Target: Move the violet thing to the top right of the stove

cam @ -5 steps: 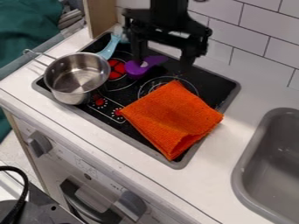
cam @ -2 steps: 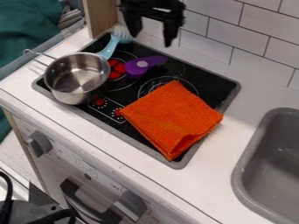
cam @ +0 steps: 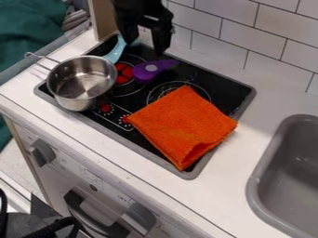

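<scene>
Tool [cam: 145, 48]: in your camera view, its fingers stand apart near the stove's [cam: 208, 82] far edge.
Violet thing [cam: 146, 72]: you see it lying on the stove, just below the tool.
Blue brush [cam: 116, 50]: beside the tool, to your lower left.
Steel pot [cam: 81, 81]: farther lower left of the tool.
Orange cloth [cam: 183, 125]: on the stove, below and right of the tool.

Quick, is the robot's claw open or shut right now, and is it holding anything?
Claw: open, its two fingers apart, holding nothing.
</scene>
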`<action>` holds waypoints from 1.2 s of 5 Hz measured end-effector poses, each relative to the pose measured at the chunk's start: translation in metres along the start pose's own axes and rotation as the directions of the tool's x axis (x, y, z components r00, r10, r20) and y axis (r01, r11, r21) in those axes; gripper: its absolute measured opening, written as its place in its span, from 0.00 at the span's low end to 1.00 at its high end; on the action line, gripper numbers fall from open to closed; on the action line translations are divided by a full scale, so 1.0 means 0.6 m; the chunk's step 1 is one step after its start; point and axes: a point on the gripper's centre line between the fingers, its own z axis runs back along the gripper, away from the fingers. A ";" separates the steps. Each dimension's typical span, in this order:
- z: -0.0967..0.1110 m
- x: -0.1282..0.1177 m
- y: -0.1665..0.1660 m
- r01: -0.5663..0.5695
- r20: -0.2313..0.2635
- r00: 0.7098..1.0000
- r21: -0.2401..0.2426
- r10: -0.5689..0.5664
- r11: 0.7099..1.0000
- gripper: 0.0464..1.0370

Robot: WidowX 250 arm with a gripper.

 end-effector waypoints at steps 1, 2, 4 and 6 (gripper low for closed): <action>0.000 -0.012 -0.009 0.037 -0.045 0.998 -0.035 -0.039 0.999 0.97; 0.003 -0.020 -0.030 0.075 -0.100 0.992 -0.058 -0.081 0.995 0.97; -0.034 -0.024 -0.045 0.075 -0.199 0.977 -0.027 -0.078 0.997 0.97; -0.066 -0.007 -0.045 0.084 -0.223 0.971 0.006 -0.080 0.996 0.97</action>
